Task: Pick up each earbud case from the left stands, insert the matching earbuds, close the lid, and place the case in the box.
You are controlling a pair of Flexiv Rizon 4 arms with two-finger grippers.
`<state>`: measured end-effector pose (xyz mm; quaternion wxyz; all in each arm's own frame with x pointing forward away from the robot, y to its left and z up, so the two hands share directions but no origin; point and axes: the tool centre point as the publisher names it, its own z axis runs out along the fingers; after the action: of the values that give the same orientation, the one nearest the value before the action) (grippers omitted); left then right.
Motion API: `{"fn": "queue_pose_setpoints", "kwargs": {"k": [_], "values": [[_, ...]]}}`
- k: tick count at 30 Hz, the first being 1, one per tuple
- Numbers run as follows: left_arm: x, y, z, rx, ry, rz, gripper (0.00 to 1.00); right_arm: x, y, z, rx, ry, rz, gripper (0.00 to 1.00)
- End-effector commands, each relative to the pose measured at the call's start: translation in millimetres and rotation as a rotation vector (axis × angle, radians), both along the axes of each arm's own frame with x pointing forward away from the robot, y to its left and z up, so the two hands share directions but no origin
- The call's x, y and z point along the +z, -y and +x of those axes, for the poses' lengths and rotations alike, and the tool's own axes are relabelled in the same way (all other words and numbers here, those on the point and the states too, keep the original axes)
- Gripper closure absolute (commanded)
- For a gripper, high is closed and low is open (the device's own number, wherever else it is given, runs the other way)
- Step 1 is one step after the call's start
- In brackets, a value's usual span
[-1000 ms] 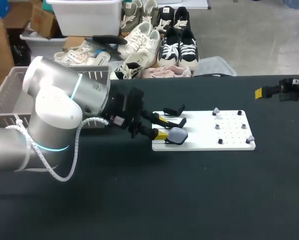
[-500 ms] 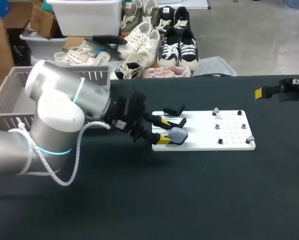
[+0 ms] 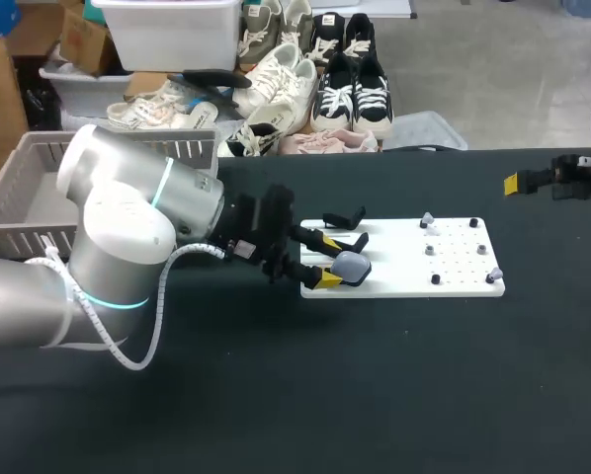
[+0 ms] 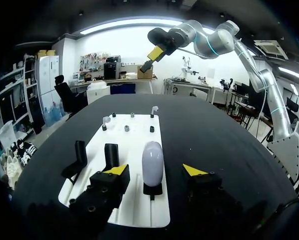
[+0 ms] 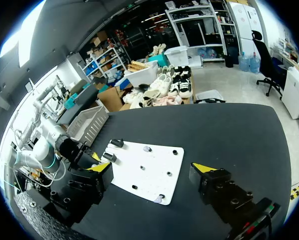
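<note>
while the black tabletop [image 3: 394,375] carries everything here, the biggest thing over it is the left arm [image 3: 127,237], which comes in from the left side and lies low, its wrist aimed at the white board [image 3: 454,272]. a grey slatted basket [image 3: 19,183] sits at the tabletop's far left edge, behind that arm. the board lies flat near the middle, its long side running left to right. the right arm [image 4: 224,40] enters at the far right and is held high, well apart from the board. its right tool [image 5: 151,170] has both yellow-tipped fingers spread wide with nothing between them.

the left tool [image 4: 155,171] is at the board's left end, fingers spread, one yellow tip on each side of the earbud case [image 4: 152,160]. a gap shows on both sides in the left wrist view, so neither finger touches it. the case, a pale lilac-grey oval with its lid shut, stands on end on a small black stand [image 4: 152,189] at the near left corner of the board. two more black stands [image 4: 111,152] rise beside it on the same end, both bare. several small black pegs [image 3: 482,249] dot the board's right half. two small pale earbuds [image 3: 427,218] sit there as well, one at the far edge and one at the near right corner.
</note>
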<state>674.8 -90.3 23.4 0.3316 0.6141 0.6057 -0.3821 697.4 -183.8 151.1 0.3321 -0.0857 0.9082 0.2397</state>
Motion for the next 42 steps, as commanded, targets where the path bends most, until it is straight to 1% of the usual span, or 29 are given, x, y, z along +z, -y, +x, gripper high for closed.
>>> {"fn": "queue_pose_setpoints", "kwargs": {"k": [1, 14, 16, 25, 32, 36, 38, 41, 42], "values": [[-3.4, 3.0, 5.0, -0.003, -0.001, -0.001, 0.32, -0.8, 1.1, 1.3, 0.005, 0.000, 0.003, 0.00], [-4.5, 5.5, 6.8, -0.009, -0.014, -0.003, 0.33, -0.8, 1.1, 1.3, 0.005, 0.000, 0.003, 0.00], [-4.6, 6.1, 7.0, -0.009, -0.016, -0.003, 0.35, -0.8, 1.1, 1.3, 0.005, 0.000, 0.003, 0.00], [-6.5, 9.7, 7.1, -0.014, -0.014, 0.001, 0.34, -0.8, 1.1, 1.3, 0.005, 0.000, 0.003, 0.00], [-6.5, 11.8, 7.6, -0.012, -0.007, -0.001, 0.36, -0.8, 1.1, 1.3, 0.005, 0.000, 0.003, 0.00], [-7.6, 12.1, 7.7, -0.012, -0.005, 0.002, 0.44, -0.8, 1.1, 1.3, 0.005, 0.000, 0.003, 0.00], [-8.1, 12.4, 7.5, -0.012, -0.004, 0.002, 0.51, -0.8, 1.1, 1.3, 0.005, 0.000, 0.003, 0.00], [-8.6, 12.9, 7.4, -0.010, -0.003, 0.002, 0.56, -0.8, 1.1, 1.3, 0.005, 0.000, 0.003, 0.00], [-8.7, 13.1, 7.4, -0.009, -0.002, 0.002, 0.57, -0.8, 1.1, 1.3, 0.005, 0.000, 0.003, 0.00]]}}
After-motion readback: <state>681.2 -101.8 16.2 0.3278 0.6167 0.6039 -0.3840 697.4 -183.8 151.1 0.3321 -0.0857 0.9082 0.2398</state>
